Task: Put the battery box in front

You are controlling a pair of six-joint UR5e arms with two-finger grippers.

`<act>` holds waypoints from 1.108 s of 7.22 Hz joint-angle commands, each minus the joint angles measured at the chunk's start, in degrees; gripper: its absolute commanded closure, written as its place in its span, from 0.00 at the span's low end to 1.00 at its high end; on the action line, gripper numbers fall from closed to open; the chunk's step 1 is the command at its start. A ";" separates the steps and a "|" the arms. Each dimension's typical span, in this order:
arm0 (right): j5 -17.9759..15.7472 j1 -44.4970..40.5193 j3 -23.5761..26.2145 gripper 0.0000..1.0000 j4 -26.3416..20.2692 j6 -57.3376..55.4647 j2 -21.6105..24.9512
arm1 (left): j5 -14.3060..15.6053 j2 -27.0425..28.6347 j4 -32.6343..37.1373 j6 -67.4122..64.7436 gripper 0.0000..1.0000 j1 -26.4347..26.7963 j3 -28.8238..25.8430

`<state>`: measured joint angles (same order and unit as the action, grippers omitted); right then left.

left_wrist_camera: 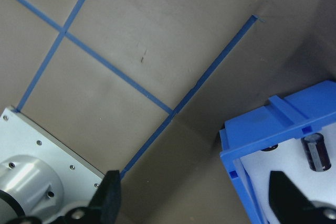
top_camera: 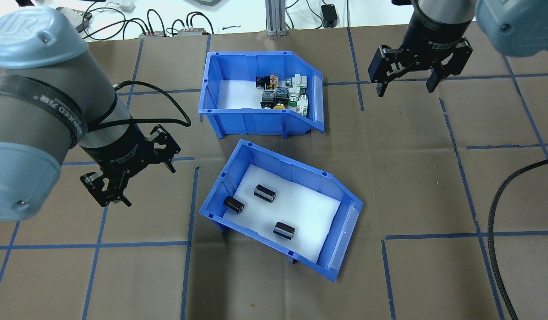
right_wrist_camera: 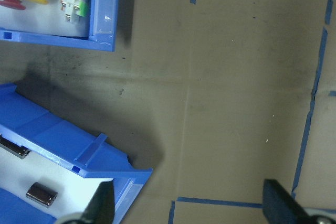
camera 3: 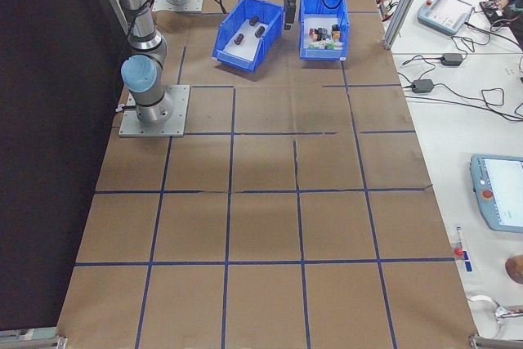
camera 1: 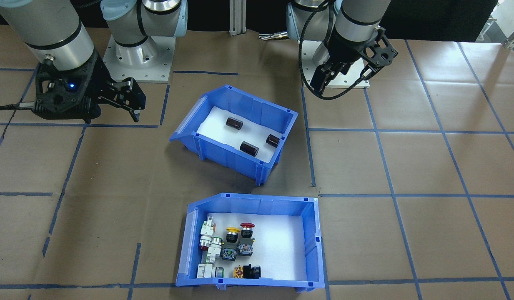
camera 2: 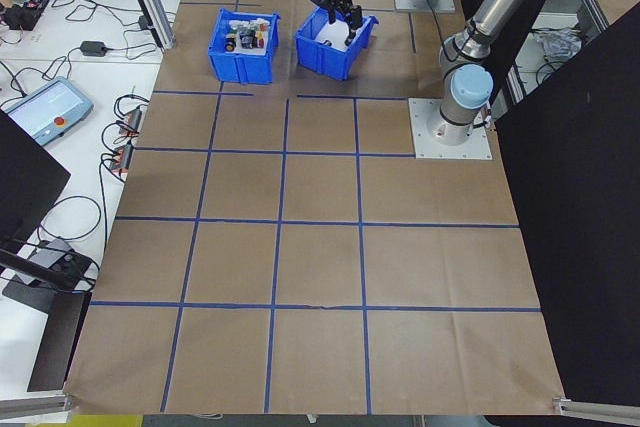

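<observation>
**Risks around the battery box, both claws empty**

Battery box point(top_camera: 280, 209), blue with white foam floor, lying skewed at an angle on the brown tabletop point(top_camera: 434, 186), just on the robot's side of the switch box point(top_camera: 260, 93), near but apart from it. Three dark batteries point(top_camera: 265, 194) loose inside. Left claw point(top_camera: 127, 175) hanging spread and empty just off the battery box's closed end, gripping nothing. Right claw point(top_camera: 405, 75) likewise spread and empty, well apart from the battery box, off its sloped open end and closer to it than to the switch box.

Likely hazards, as judgement only: a one-sided grasp on the thin wall tilting the battery box, rolling the batteries toward the low open end and out. A push instead of a lift nudging the battery box into the switch box. Mistaking the near-identical switch box for the battery box.
</observation>
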<state>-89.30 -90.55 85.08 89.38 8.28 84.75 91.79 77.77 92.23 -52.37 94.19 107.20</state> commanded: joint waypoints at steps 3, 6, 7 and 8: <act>0.00 -5.75 -9.54 0.00 1.76 22.96 -8.60 | -7.41 -6.82 -0.12 -29.57 0.00 5.03 9.76; -0.70 -13.75 -25.78 0.00 1.15 28.97 -22.56 | -11.46 -8.33 -8.96 -46.01 0.00 10.55 16.89; -0.70 -16.13 -32.36 0.00 1.23 31.16 -27.92 | -11.46 -7.81 -12.22 -48.15 0.00 12.66 18.12; -0.88 -18.15 -38.08 0.00 0.97 31.53 -32.24 | -11.46 -7.72 -17.21 -47.91 0.00 13.12 20.66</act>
<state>-90.00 -105.98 54.41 90.57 38.52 58.35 80.42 69.84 80.40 -98.89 105.95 125.25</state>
